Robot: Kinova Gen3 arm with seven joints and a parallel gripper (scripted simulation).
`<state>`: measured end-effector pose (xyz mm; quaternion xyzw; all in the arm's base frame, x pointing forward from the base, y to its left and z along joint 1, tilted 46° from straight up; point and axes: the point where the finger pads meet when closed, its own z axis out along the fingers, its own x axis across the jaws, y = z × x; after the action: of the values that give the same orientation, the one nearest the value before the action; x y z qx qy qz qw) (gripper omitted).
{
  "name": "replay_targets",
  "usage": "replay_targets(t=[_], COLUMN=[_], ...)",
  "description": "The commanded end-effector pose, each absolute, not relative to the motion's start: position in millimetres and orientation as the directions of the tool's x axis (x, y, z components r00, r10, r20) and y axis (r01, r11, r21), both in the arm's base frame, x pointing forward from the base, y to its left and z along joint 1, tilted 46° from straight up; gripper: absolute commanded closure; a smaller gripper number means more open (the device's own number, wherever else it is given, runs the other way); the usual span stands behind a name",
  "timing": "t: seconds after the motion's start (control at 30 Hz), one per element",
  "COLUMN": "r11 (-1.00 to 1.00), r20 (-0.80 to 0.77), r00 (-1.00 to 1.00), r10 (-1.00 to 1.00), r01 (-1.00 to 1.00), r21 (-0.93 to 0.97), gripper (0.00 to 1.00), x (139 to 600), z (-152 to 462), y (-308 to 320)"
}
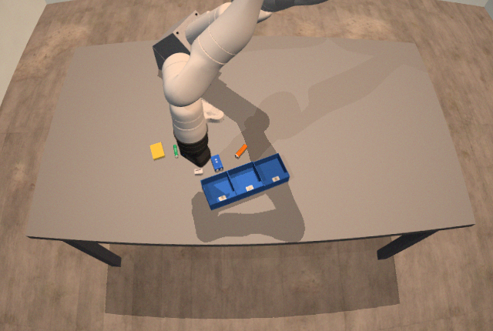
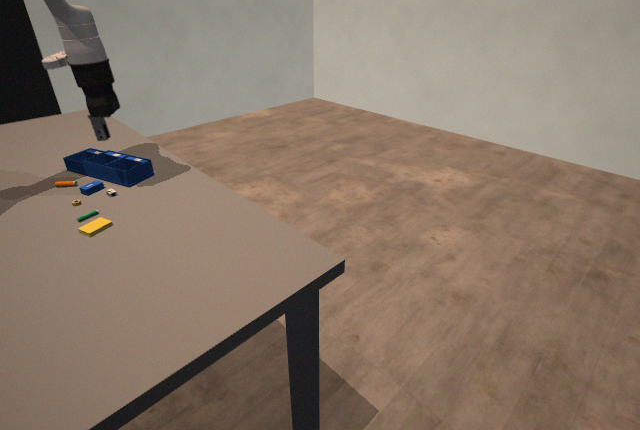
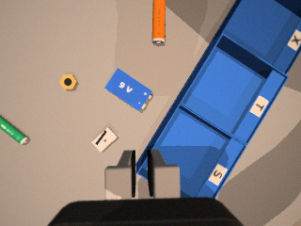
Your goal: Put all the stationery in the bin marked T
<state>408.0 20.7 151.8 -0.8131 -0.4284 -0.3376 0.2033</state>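
Note:
A white sharpener with a dark slot (image 1: 198,171) (image 2: 111,192) (image 3: 104,139) lies on the table near the bin marked S. A yellow block like a note pad (image 1: 157,150) (image 2: 95,226) lies farther left in the top view and is outside the wrist view. The bin marked T (image 1: 243,178) (image 3: 226,89) is the middle compartment of the blue tray and looks empty. My gripper (image 2: 102,139) (image 3: 141,166) is high above the table, with a narrow gap between its fingers and nothing in it. In the wrist view the fingertips appear beside the S bin's near corner.
A blue 9V battery (image 1: 216,162) (image 2: 92,187) (image 3: 128,89), an orange battery (image 1: 240,151) (image 2: 65,184) (image 3: 159,21), a green battery (image 1: 175,151) (image 2: 87,216) (image 3: 13,130) and a brass-coloured nut (image 2: 76,202) (image 3: 68,82) lie around the sharpener. Bins S (image 3: 188,137) and X (image 3: 263,24) flank T.

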Motion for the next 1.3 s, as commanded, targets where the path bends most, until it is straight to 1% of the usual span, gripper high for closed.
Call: replay_targets(t=[0.0,0.13,0.2,0.23,0.43,0.67,0.7,0.77,0.8,1.03,1.27], r11=[-0.615,-0.68,-0.68,-0.709,-0.763,-0.77,-0.764,-0.764,-0.743,-0.639,-0.465], r20=[0.693,0.663,0.663,0.628,0.534,0.359,0.33,0.33,0.254,0.04,-0.186], r00=[0.536,0.645,0.645,0.712,0.835,0.927,0.932,0.932,0.94,0.896,0.76], r10=[0.482,0.381,0.381,0.313,0.135,-0.113,-0.148,-0.148,-0.228,-0.443,-0.623], r01=[0.771,0.681,0.681,0.615,0.431,0.147,0.103,0.103,0.001,-0.284,-0.551], r21=[-0.168,-0.272,-0.272,-0.344,-0.482,-0.621,-0.636,-0.636,-0.669,-0.715,-0.693], gripper=[0.69,0.69,0.69,0.69,0.69,0.69,0.69,0.69,0.69,0.69,0.69], x=[429.4,450.4,450.4,456.4,457.7,458.4,458.4,458.4,458.4,458.0,458.5], z=[148.4,149.6,149.6,149.5,149.5,151.6,151.6,151.6,151.6,151.5,151.7], y=[50.3,76.2,76.2,82.0,83.2,83.0,83.0,83.0,83.0,83.3,83.2])
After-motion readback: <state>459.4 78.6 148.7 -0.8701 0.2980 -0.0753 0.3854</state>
